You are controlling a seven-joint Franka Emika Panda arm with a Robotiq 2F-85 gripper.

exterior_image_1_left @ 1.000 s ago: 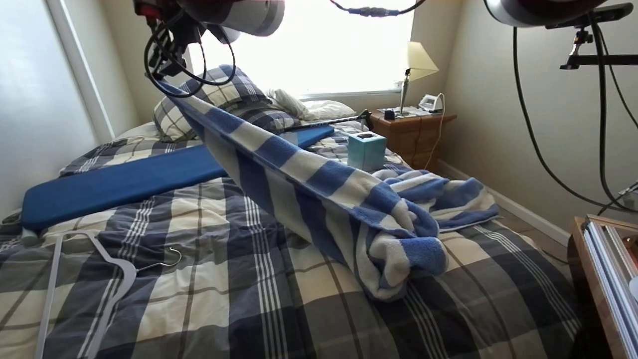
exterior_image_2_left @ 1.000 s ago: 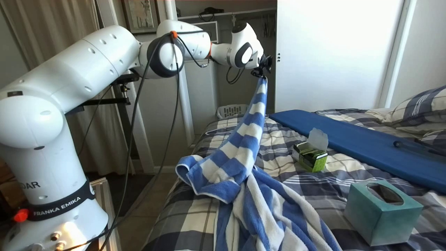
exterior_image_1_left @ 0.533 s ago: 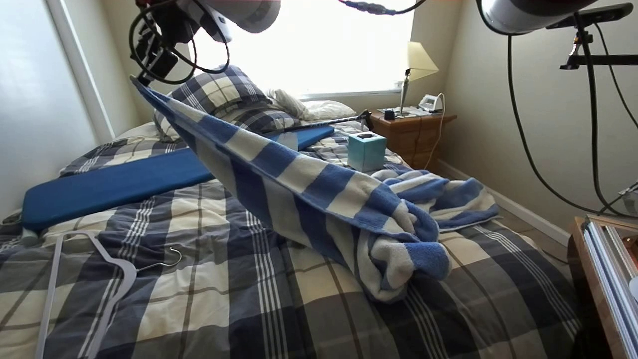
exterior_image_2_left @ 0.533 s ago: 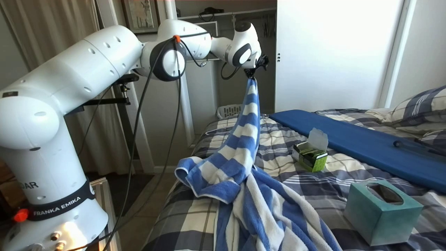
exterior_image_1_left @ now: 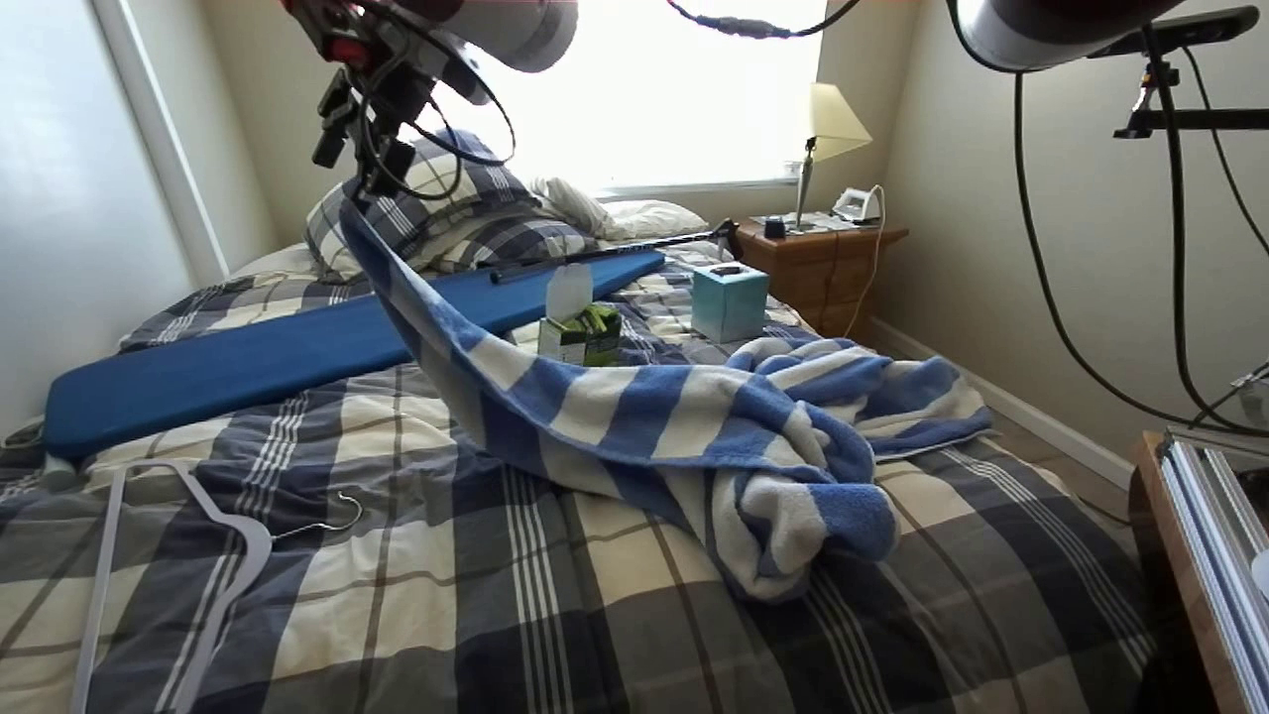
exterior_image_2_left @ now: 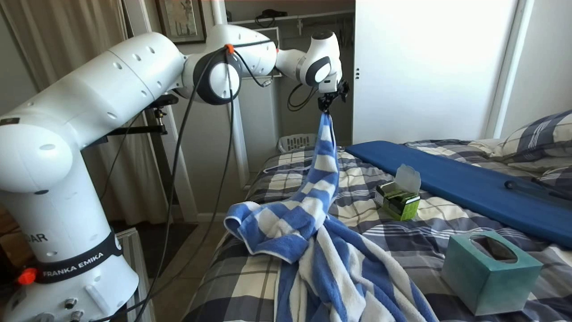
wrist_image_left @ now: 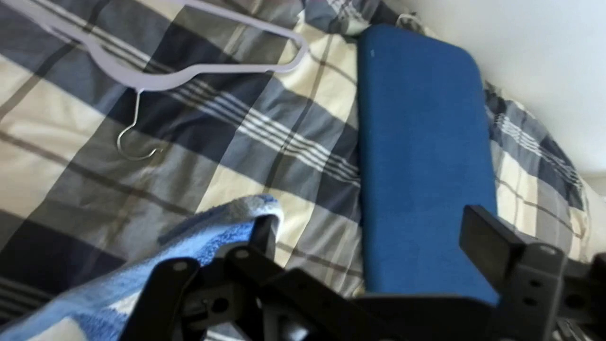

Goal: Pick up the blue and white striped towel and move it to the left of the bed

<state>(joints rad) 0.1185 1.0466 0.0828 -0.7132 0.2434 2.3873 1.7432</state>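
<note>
Above the surface [exterior_image_1_left: 397, 625]: my end effector [wrist_image_left: 370, 227], lower than a sec ago, fingers [wrist_image_left: 490, 241] spread wide. 1 blue/wht striped towel [exterior_image_1_left: 634, 421], bulk heaped on surface, 1 end up at one finger; span prev. taut, now slack. 1 green box [exterior_image_1_left: 597, 342], mostly hidden earlier, now shows behind towel in an exterior view.

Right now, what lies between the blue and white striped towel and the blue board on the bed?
In both exterior views, an open green box shows between the striped towel and the blue board, with plaid bedspread around it.
</note>
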